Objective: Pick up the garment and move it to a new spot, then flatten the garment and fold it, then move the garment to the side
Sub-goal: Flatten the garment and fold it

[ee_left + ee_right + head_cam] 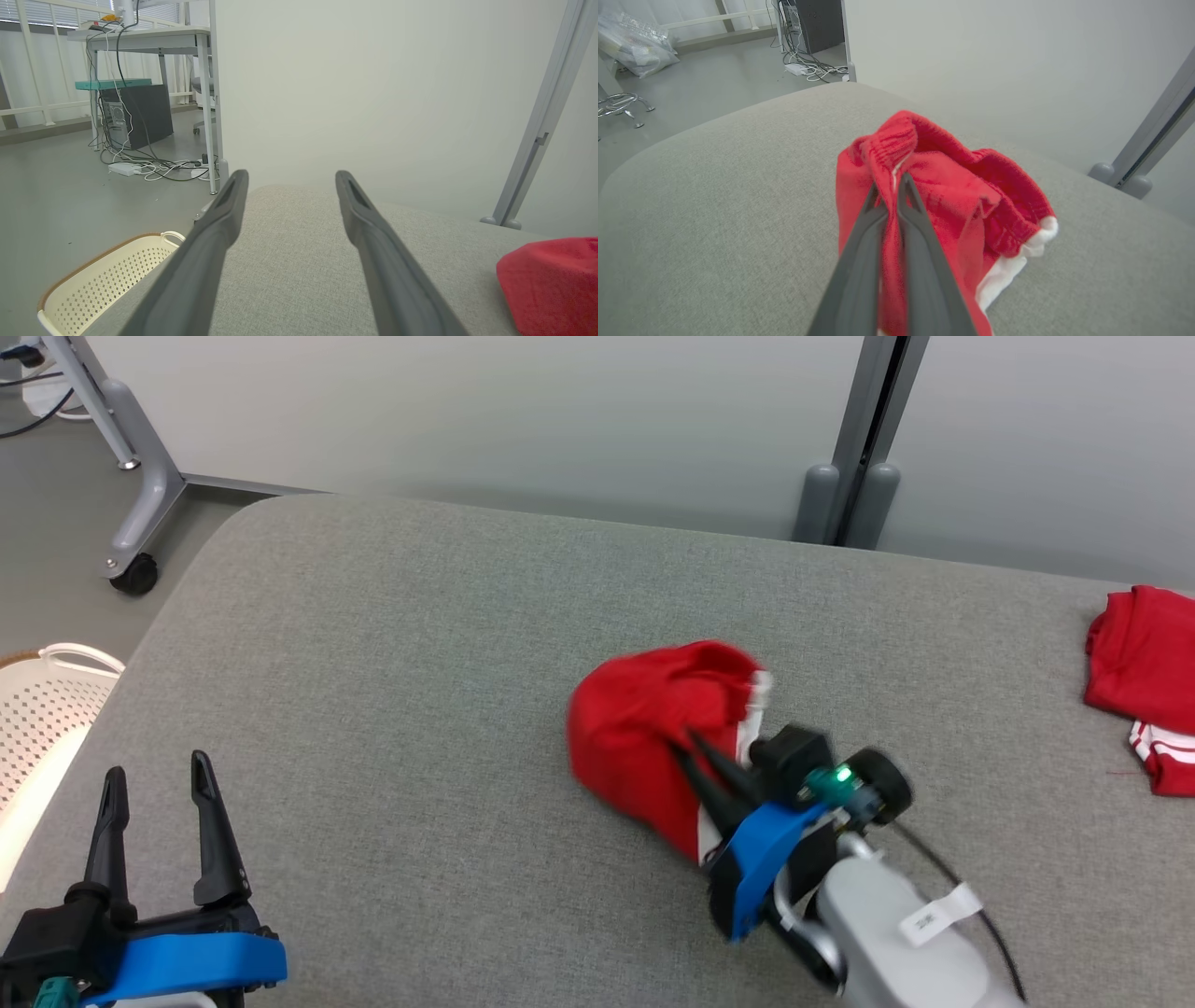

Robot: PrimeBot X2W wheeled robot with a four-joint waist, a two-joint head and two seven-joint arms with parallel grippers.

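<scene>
right gripper (891, 185) pinches a fold of the red garment (966, 186).

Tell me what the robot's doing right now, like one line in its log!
step: picking up | right claw: shut on red garment | left claw: open, empty | garment: bunched on grey table
</scene>
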